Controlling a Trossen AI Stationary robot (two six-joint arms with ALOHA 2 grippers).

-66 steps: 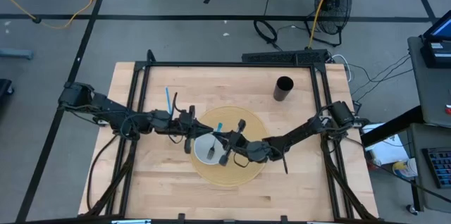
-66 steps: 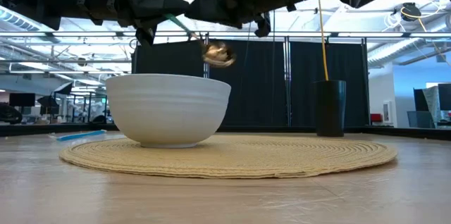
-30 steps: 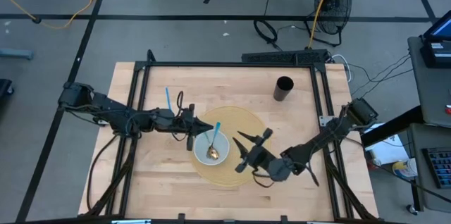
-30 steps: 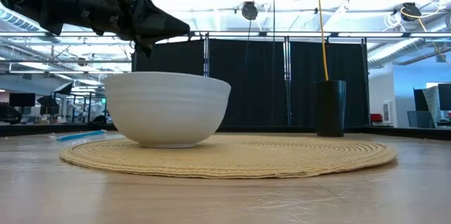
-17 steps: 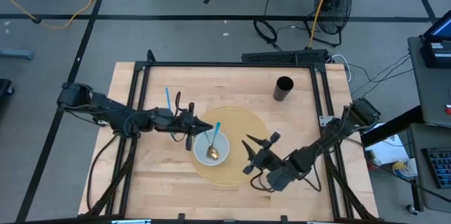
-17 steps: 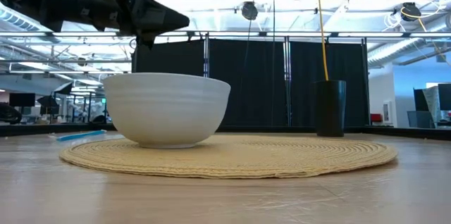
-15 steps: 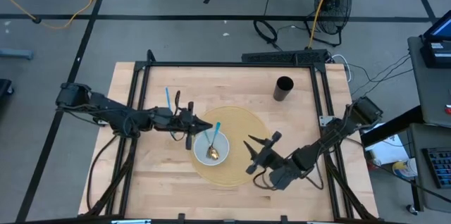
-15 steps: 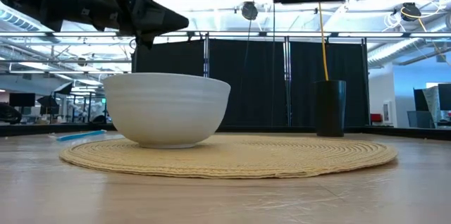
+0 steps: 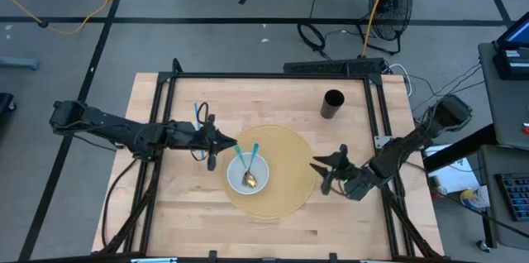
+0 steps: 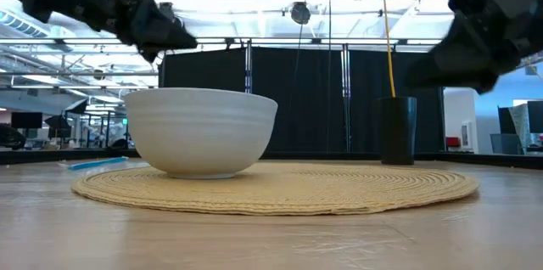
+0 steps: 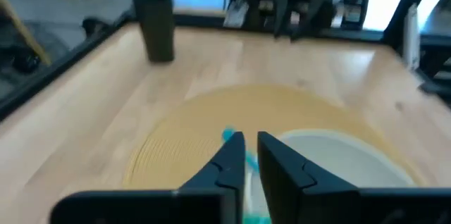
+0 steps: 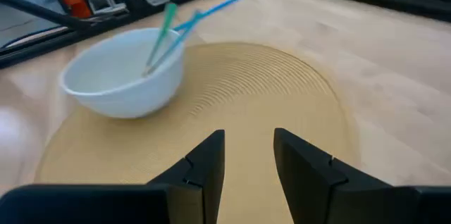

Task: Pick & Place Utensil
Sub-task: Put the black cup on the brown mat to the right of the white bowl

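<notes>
A teal-handled spoon [image 9: 246, 166] lies in the white bowl [image 9: 258, 182], its metal scoop down inside and its handle leaning over the rim, and the bowl sits on a round woven mat [image 9: 285, 198] on the wooden tabletop [image 9: 198, 222]. The left gripper [image 9: 211, 149] hovers just beside the bowl, its fingers [image 11: 227, 159] slightly parted and grasping nothing. The right gripper [image 9: 327, 174] hangs at the mat's opposite edge, fingers [image 12: 206, 160] spread and empty; a black cup [image 9: 332, 103] stands well apart.
</notes>
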